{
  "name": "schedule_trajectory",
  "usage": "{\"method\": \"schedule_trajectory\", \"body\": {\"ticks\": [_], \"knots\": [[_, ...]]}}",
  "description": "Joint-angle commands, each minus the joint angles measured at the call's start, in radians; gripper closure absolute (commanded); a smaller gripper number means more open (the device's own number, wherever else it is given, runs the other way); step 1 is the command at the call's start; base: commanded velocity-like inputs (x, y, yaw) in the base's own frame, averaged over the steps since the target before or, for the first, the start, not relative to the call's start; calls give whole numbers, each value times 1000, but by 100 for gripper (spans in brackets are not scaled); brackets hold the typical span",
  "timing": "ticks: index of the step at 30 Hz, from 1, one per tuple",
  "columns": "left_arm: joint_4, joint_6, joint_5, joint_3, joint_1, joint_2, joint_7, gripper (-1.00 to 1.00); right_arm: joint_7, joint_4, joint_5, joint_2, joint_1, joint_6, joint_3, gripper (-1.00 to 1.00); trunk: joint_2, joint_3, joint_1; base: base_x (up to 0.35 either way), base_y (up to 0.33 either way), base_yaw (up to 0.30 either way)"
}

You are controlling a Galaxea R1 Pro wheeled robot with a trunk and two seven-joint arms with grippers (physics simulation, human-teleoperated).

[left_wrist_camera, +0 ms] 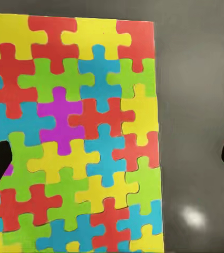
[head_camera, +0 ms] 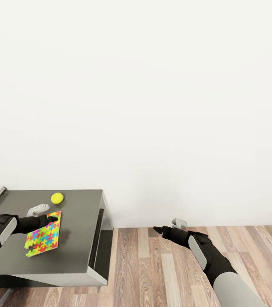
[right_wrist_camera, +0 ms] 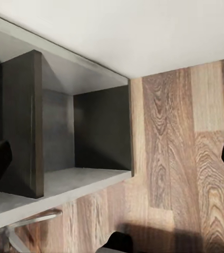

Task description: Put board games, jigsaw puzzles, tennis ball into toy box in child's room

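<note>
Overhead, left pincer (head_camera: 50,219) sits low over the right edge of one jigsaw puzzle (head_camera: 43,239) lying flat on the dark grey counter (head_camera: 82,238) — fingers spread apart, one dark tip over the sheet, the other over bare top, nothing held. Tennis ball (head_camera: 57,198) rests on the counter just beyond the puzzle, apart from it. Right pincer (head_camera: 163,230) hangs open over the wood-plank floor (head_camera: 161,273), beside the counter's shelf opening — empty.

One jigsaw puzzle (head_camera: 43,238) – one tennis ball (head_camera: 57,198)
</note>
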State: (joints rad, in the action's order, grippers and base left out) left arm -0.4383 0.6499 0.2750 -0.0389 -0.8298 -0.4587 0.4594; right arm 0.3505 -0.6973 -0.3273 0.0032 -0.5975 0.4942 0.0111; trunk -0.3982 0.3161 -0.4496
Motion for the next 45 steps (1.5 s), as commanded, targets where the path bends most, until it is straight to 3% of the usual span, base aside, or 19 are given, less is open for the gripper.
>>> {"method": "schedule_trajectory", "body": {"ticks": [1, 20, 31, 45], "knots": [[-1, 7, 1, -4, 0, 0, 2, -100, -1, 0, -6, 0, -1, 6, 0, -100, -2, 1, 0, -91, -151, -164], [-2, 8, 1, -3, 0, -4, 7, -100, -1, -1, -5, 0, -1, 6, 0, -100, -2, -3, 0, -14, -23, -27], [-2, 10, -3, -3, -1, -33, 149, -100, -1, -1, -5, 0, -1, 6, 0, -100, -2, -3, 0, 0, 0, 0], [-2, 10, -3, -3, -1, -41, 163, -100, -1, 0, -2, 1, -1, 6, 0, -100, -2, -3, 0, 0, 60, 0]]}}
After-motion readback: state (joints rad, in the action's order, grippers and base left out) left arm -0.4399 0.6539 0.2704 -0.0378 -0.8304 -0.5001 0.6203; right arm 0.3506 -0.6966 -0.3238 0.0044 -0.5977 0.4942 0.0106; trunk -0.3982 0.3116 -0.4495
